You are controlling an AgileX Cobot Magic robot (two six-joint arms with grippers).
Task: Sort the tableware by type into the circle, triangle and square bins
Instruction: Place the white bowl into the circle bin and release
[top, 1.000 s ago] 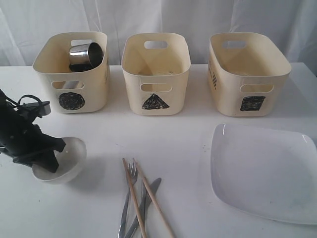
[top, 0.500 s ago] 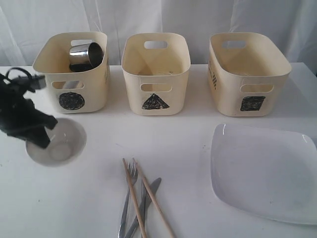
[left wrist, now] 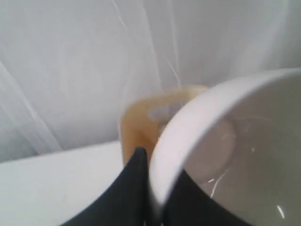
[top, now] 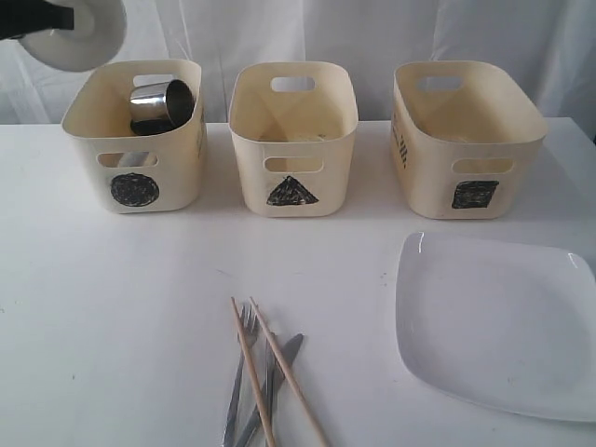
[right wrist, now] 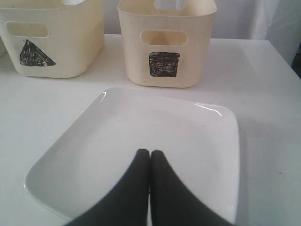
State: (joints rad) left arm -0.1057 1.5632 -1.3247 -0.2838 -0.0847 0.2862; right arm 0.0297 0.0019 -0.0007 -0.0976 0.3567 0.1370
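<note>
Three cream tubs stand in a row at the back of the white table (top: 121, 307), each with a cut-out handle and one black scribble on its front: the circle bin (top: 135, 189), the triangle bin (top: 292, 193) and the square bin (top: 474, 195). Dark marks on the square bin's side wall are too small to read. One steel mug (top: 160, 102) lies tilted inside the circle bin. One white bowl (top: 82, 35) hangs high in the air above the circle bin's left rim, cut off by the top edge of the exterior view. The left gripper (left wrist: 153, 202) pinches its rim, one finger on each side. At the front lie two wooden chopsticks (top: 279, 372) across one steel fork (top: 244, 328) and steel knives (top: 284, 354). Their count is unclear, and the bundle runs off the bottom edge. One large white plate (top: 494, 321) lies at the right, reaching that edge of the view. The right gripper (right wrist: 150, 188) hovers in front of it, fingers pressed together on nothing. Bare table lies between the tubs and the cutlery.
</note>
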